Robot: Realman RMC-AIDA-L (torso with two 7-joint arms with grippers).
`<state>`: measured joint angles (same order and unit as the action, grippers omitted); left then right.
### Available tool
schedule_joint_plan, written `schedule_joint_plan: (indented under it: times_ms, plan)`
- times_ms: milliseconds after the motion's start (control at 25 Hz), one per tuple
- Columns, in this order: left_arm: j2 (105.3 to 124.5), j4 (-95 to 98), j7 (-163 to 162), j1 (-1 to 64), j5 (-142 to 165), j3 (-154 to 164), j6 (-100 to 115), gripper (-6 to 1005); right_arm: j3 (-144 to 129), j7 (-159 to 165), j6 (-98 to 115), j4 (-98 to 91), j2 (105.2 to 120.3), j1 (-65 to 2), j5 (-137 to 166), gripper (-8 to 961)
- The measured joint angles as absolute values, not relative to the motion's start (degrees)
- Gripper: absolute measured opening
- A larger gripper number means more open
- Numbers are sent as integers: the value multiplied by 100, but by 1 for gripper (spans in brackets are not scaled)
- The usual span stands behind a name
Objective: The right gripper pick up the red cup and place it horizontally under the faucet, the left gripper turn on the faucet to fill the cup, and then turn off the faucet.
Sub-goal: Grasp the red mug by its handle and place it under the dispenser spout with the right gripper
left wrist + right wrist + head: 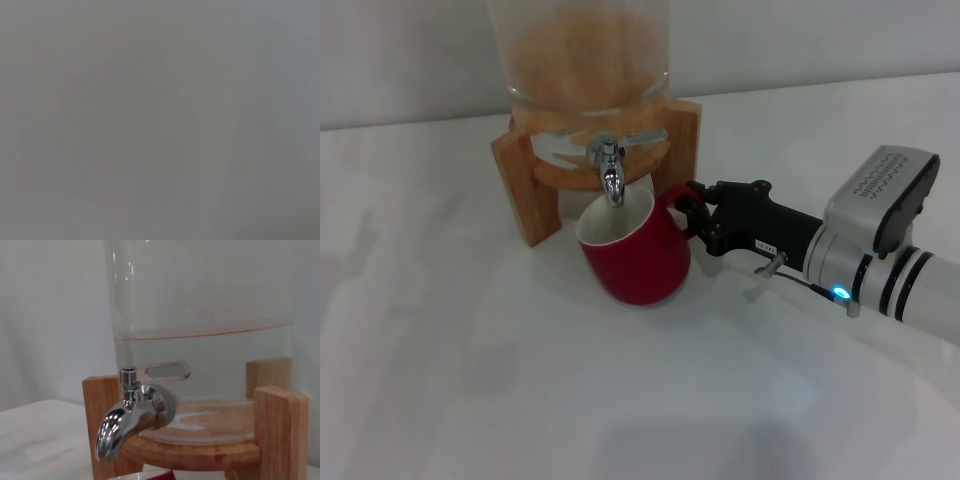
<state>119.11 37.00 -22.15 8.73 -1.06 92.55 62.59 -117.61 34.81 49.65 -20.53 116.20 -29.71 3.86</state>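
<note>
You have the red cup (638,255) held tilted over the white bench (470,380) directly below the faucet (611,178), its open mouth tipped up and slightly toward the spout, the white inside showing. The spout tip hangs just over the cup's open mouth. The cup's loop handle points away from the wooden stand (520,180), toward your right arm.

Your right claw (695,222) reaches in from the side of the cup opposite the stand's front leg. Its black fingers (705,235) sit narrow around the handle, holding the cup there. Behind the claw, the silver-grey arm shows a small blue light.

The faucet is set in the glass dispenser (585,50), which rests on the wooden stand behind the cup. In the right wrist view you see the faucet (131,417) close up, its chrome spout curving downward, and the water line in the dispenser (200,315) lies well above the faucet. A sliver of the cup's red rim (165,474) peeks in right under the spout there.

Your left claw does not appear in the head view, and the left wrist view is a featureless grey, so you cannot tell its state.
</note>
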Motion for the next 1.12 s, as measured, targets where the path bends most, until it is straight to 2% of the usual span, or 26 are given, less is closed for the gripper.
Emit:
schedule_joint_plan:
  times_ms: [1120]
  plan:
    - [11918, 3735, -2215, 897, -105, 9273, 6267, 875, -11947, 3481, 4962, -2011, 11608, -2917, 368, 146]
